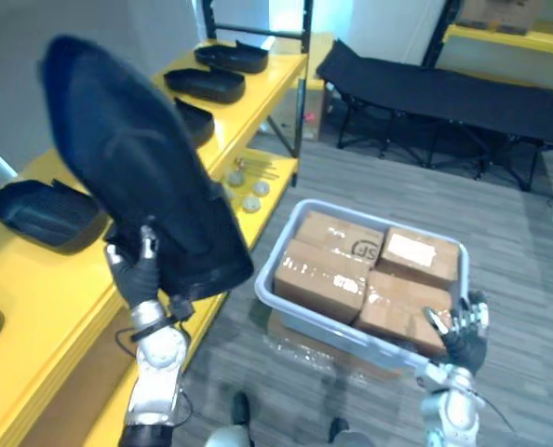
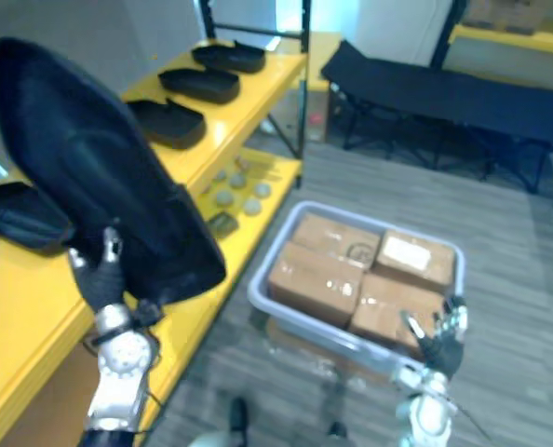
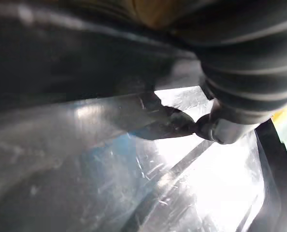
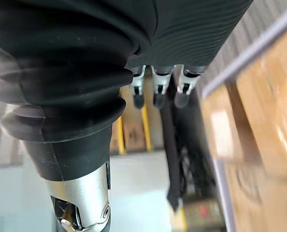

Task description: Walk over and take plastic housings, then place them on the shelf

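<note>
Black plastic housing (image 1: 137, 168) sits clasped in the left hand (image 1: 139, 270) above the yellow shelf (image 1: 44, 298) near its front edge, where other housings (image 1: 205, 84) already lie, so only setting it down is left; the right hand (image 1: 463, 331) hangs slack-fingered and empty.

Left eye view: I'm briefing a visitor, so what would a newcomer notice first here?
The large black plastic housing, held up in the left hand over the yellow shelf, dominates. To its right sits a grey plastic bin of brown cardboard boxes, the open right hand at its near corner.
</note>
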Controlling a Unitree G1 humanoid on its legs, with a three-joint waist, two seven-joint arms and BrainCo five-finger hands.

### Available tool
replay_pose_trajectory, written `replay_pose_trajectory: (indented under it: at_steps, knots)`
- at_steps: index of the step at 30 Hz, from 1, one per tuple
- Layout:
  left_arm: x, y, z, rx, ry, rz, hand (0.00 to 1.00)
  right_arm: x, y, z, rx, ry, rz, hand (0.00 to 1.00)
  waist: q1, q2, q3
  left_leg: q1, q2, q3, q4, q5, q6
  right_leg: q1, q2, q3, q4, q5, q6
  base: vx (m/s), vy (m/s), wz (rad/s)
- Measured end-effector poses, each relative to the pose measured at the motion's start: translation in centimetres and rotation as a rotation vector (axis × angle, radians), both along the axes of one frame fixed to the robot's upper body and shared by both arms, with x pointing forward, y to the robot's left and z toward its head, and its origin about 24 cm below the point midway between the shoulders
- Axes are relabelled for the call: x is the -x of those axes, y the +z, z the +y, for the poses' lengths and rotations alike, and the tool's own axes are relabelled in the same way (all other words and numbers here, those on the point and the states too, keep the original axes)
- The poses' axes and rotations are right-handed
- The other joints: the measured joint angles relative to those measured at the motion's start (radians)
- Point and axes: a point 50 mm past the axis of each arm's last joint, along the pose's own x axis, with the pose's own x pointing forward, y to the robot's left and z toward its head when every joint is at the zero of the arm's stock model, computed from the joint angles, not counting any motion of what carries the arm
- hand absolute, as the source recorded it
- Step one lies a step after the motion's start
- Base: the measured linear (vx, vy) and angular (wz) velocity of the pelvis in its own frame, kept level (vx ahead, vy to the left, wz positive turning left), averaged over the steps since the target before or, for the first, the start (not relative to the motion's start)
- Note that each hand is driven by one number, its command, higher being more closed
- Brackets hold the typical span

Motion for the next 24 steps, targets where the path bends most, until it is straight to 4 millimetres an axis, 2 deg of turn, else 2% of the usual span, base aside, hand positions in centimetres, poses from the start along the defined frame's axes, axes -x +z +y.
replay_pose_trajectory:
  at_steps: [2,5,7,10,11,13,14,17,22,23,24]
  knots:
    - [0.7,0.8,0.7,-0.011,0.03,-0.036,1.0,-0.6,0.0,1.0,-0.019,0.064,0.0,0.0,0.005,0.008,-0.005,0.001,-0.008,-0.031,0.0,0.0,-0.001,0.022,-0.003,-0.03,-0.003,-0.005,0.006,-0.03,0.001,0.43]
    - [2.5,1.9,2.8,-0.042,0.13,-0.067,1.0,-1.8,0.2,2.9,-0.034,0.167,-0.01,0.0,0.035,0.023,-0.017,-0.007,-0.027,-0.097,0.0,0.003,-0.005,0.053,-0.007,-0.099,-0.005,-0.018,0.007,-0.02,-0.008,0.62]
    - [4.4,2.2,5.0,-0.062,0.242,-0.055,1.0,-2.9,0.5,4.6,-0.043,0.242,-0.02,0.0,0.085,0.027,-0.035,-0.026,-0.036,-0.157,0.0,0.009,-0.01,0.069,-0.009,-0.168,-0.005,-0.036,0.012,-0.01,-0.037,0.83]
    - [6.6,1.8,6.9,-0.084,0.355,-0.012,1.0,-4.3,0.6,6.2,-0.039,0.308,-0.016,0.0,0.136,0.018,-0.052,-0.044,-0.049,-0.21,0.0,0.016,-0.009,0.089,-0.011,-0.229,-0.006,-0.05,0.01,0.02,-0.032,0.75]
    - [8.1,1.2,7.9,-0.075,0.424,0.022,1.0,-5.0,0.7,7.1,-0.03,0.347,-0.015,0.0,0.177,0.012,-0.058,-0.05,-0.057,-0.238,0.0,0.022,-0.008,0.1,-0.011,-0.257,-0.005,-0.059,0.015,0.05,-0.041,0.57]
    - [9.6,0.4,8.6,-0.05,0.482,0.061,1.0,-5.7,1.1,8.0,-0.015,0.385,-0.023,0.0,0.209,0.007,-0.062,-0.058,-0.067,-0.266,0.0,0.029,-0.009,0.111,-0.012,-0.291,-0.004,-0.064,0.016,0.06,-0.032,0.59]
    - [11.2,-0.3,9.1,-0.038,0.545,0.103,1.0,-6.1,1.2,8.8,-0.001,0.418,-0.019,0.0,0.236,0.0,-0.065,-0.059,-0.076,-0.289,0.0,0.029,-0.008,0.123,-0.014,-0.31,-0.004,-0.067,0.016,0.05,-0.019,0.54]
    - [13.4,-1.1,9.4,-0.016,0.629,0.132,1.0,-6.7,1.3,9.6,0.015,0.457,-0.012,0.0,0.271,-0.009,-0.07,-0.069,-0.09,-0.325,0.0,0.031,-0.01,0.134,-0.015,-0.355,0.008,-0.089,0.019,0.03,-0.023,0.43]
    - [15.0,-1.3,9.6,-0.02,0.688,0.14,1.0,-6.8,0.9,9.7,0.01,0.472,0.041,0.0,0.288,-0.023,-0.065,-0.079,-0.1,-0.369,0.0,0.033,-0.008,0.15,-0.001,-0.414,0.029,-0.116,0.019,-0.02,-0.037,0.34]
    - [15.0,-1.2,9.6,-0.023,0.686,0.138,1.0,-6.7,0.8,9.6,0.01,0.471,0.046,0.0,0.286,-0.022,-0.064,-0.086,-0.1,-0.365,0.0,0.035,-0.004,0.152,0.002,-0.428,0.03,-0.118,0.021,-0.03,-0.069,0.75]
    - [14.8,-0.9,9.5,-0.029,0.671,0.122,1.0,-6.5,0.6,9.2,0.011,0.459,0.054,0.0,0.273,-0.034,-0.06,-0.099,-0.096,-0.333,0.001,0.038,0.011,0.17,0.009,-0.481,0.028,-0.117,0.023,-0.04,-0.063,1.0]
